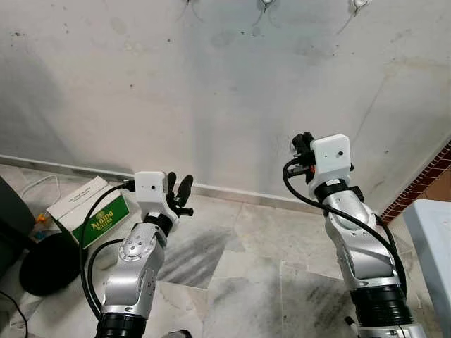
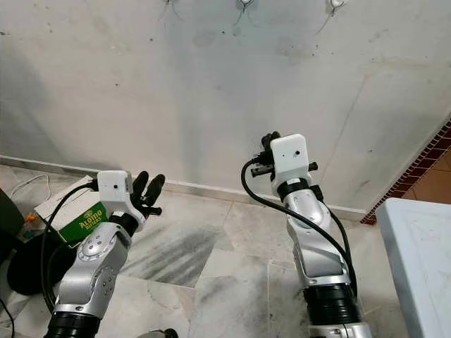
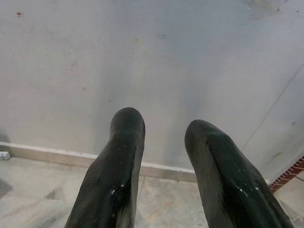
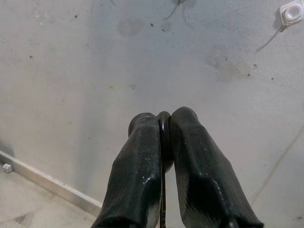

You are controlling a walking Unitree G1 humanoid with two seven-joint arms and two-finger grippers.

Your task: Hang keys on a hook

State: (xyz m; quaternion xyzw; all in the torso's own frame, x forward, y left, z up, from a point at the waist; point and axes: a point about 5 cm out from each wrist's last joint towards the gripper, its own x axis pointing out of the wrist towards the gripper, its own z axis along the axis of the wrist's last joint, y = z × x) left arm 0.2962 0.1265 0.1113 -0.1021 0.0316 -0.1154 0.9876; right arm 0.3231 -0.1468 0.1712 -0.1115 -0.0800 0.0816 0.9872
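Note:
Three white hooks sit high on the grey wall: a left hook [image 1: 189, 3], a middle hook [image 1: 266, 3] and a right hook [image 1: 360, 4]. In the right wrist view a white hook [image 4: 289, 13] is ahead of and to one side of the fingertips. My right gripper [image 4: 164, 118] is raised toward the wall, well below the hooks, and shut on a thin dark key ring [image 4: 164, 135] pinched edge-on between its fingers. Any keys on it are hidden. My left gripper [image 1: 177, 187] is held lower at the left, open and empty, its fingers [image 3: 126, 142] pointing at bare wall.
A green and white carton [image 1: 88, 209] lies on the floor at the left beside a black round object [image 1: 46, 265]. A white table corner [image 1: 433, 243] stands at the right. Red brick edging [image 1: 426, 179] runs along the wall's right end. Marble floor tiles lie ahead.

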